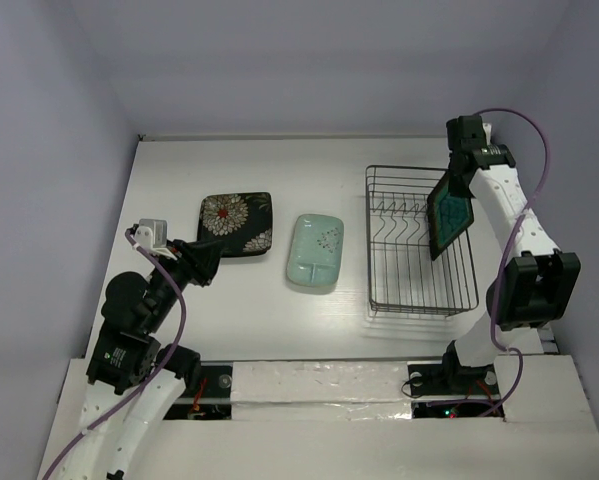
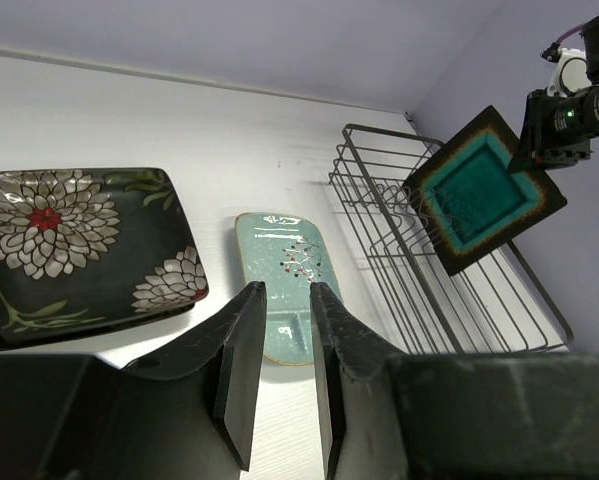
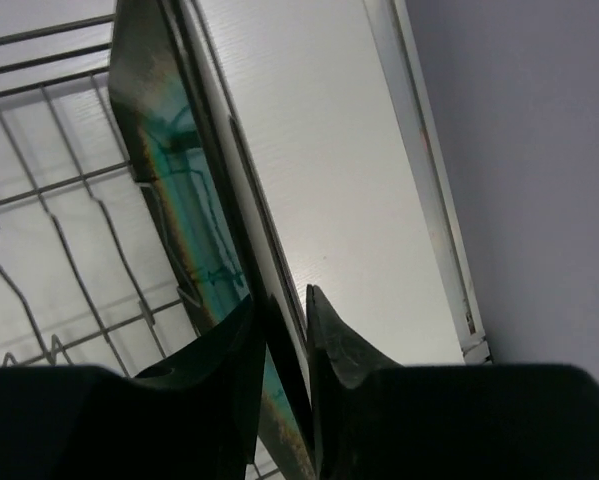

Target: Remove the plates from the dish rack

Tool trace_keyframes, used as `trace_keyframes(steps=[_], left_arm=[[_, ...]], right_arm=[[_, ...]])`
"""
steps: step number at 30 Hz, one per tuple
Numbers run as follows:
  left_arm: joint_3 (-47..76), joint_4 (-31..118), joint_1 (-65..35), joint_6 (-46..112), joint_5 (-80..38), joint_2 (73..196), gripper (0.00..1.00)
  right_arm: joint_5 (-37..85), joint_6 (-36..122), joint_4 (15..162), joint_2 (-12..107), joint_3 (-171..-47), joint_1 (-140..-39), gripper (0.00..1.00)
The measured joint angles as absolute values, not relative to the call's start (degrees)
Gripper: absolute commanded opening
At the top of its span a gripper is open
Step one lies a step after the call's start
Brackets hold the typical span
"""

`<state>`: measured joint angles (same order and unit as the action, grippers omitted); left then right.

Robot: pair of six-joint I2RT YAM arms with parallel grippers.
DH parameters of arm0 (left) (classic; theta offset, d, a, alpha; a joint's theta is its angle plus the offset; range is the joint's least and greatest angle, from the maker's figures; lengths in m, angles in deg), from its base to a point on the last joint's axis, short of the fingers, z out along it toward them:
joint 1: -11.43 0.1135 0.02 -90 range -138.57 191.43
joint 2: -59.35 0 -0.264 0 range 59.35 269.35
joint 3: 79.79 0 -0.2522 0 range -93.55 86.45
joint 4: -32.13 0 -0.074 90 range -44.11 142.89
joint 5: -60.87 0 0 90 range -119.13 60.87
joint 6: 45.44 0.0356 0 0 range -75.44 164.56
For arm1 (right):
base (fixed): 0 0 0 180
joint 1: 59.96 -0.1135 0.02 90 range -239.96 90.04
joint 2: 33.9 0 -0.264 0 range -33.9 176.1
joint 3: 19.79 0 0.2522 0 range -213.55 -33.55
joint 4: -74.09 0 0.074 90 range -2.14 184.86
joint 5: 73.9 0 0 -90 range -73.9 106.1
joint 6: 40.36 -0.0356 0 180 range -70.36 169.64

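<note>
Overhead camera looks down; both close wrist cameras share the dish rack (image 1: pixel 369 240).

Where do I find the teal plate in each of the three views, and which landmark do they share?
Top external: teal plate right of centre, tilted above the rack.
Left wrist: upper right, over the rack.
Right wrist: edge-on, running from top left down to bottom centre.
Shared landmark: the rack's grey wires.

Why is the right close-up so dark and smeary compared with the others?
Right wrist view: the teal plate sits close to the lens, blurred and dim, right gripper near-black against the bright table. Left wrist view: flowered plate sharp, left gripper dark. Top view: even light, soft shadows, no glare.
</note>
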<state>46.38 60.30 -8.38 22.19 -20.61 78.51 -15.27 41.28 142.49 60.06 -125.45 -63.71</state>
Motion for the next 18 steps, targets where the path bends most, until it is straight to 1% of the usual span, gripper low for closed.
trace_keyframes(steps=[1, 2, 4, 5, 13, 18], left_arm=[[46.4, 60.3, -8.4, 22.2, -20.6, 78.5, 0.22], [46.4, 60.3, -8.4, 22.2, -20.6, 78.5, 0.22], [46.4, 60.3, -8.4, 22.2, -20.6, 78.5, 0.22], [46.4, 60.3, -8.4, 22.2, -20.6, 78.5, 0.22], [46.4, 60.3, -8.4, 22.1, -20.6, 78.5, 0.23], [46.4, 60.3, -8.4, 22.1, -20.7, 78.4, 0.23]], right_arm=[[-15.0, 41.6, 142.5, 60.0, -125.5, -63.7, 0.18], [-14.7, 42.3, 142.5, 59.9, -125.5, -63.8, 0.12], [-14.3, 44.2, 142.7, 59.7, -125.6, -64.3, 0.05], [-14.8, 45.4, 143.1, 59.6, -125.6, -64.6, 0.00], [-17.5, 45.9, 144.8, 58.4, -126.4, -65.2, 0.00], [-19.0, 46.4, 147.0, 56.3, -131.1, -65.8, 0.00]])
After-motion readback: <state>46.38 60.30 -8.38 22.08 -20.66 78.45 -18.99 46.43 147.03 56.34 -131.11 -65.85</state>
